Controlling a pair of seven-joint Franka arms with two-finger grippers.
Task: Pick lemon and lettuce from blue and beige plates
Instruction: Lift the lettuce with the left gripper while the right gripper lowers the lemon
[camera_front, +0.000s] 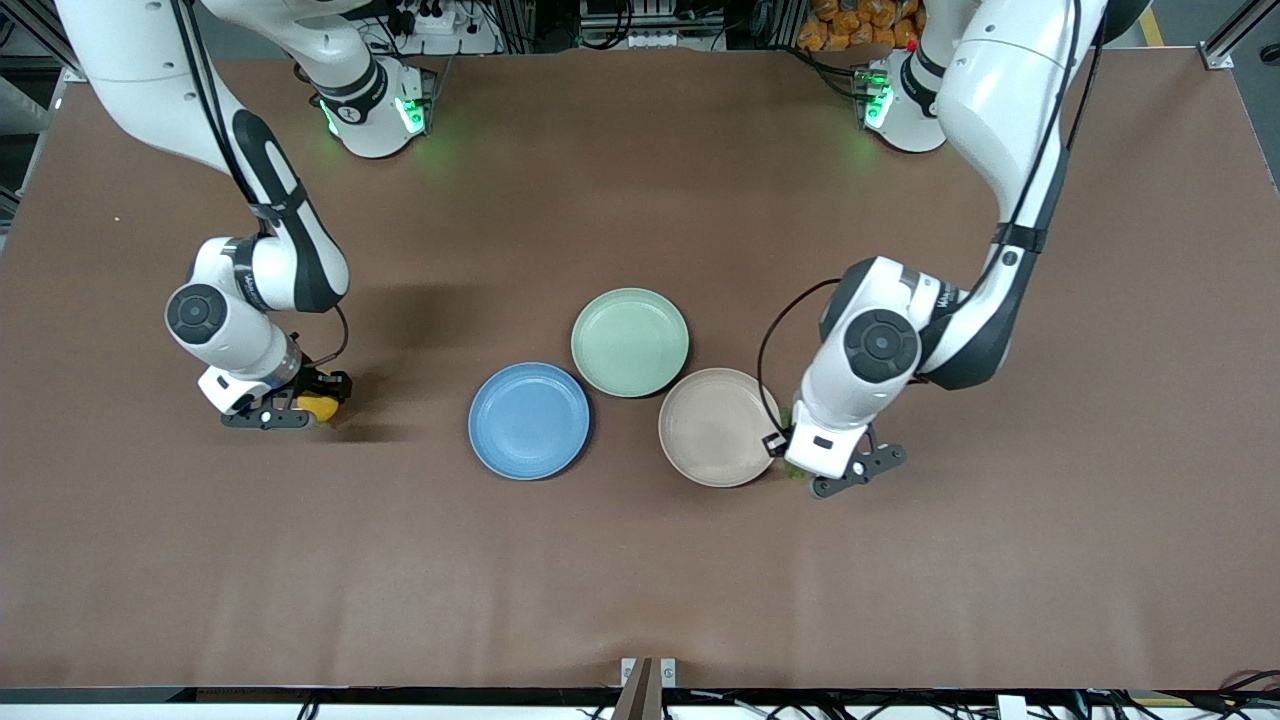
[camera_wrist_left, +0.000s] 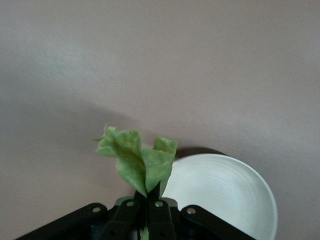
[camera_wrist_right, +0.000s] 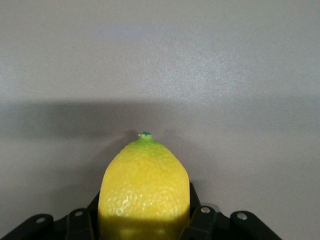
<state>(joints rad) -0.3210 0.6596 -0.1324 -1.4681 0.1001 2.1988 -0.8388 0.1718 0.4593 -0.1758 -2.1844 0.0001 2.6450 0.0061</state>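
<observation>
My right gripper (camera_front: 312, 408) is shut on the yellow lemon (camera_front: 323, 407), low over bare table toward the right arm's end. In the right wrist view the lemon (camera_wrist_right: 144, 185) fills the space between the jaws of the gripper (camera_wrist_right: 145, 217). My left gripper (camera_front: 797, 468) is shut on the green lettuce (camera_wrist_left: 137, 159), raised over the table beside the beige plate (camera_front: 718, 427). Only a sliver of the lettuce (camera_front: 797, 473) shows in the front view. The left wrist view shows the gripper (camera_wrist_left: 148, 197) pinching the leaf, with the beige plate (camera_wrist_left: 225, 195) beside it. The blue plate (camera_front: 528, 420) holds nothing.
A pale mint-green plate (camera_front: 630, 342) with nothing on it lies farther from the front camera, touching between the blue and beige plates. Brown table (camera_front: 640, 580) stretches around the plates and toward the front edge.
</observation>
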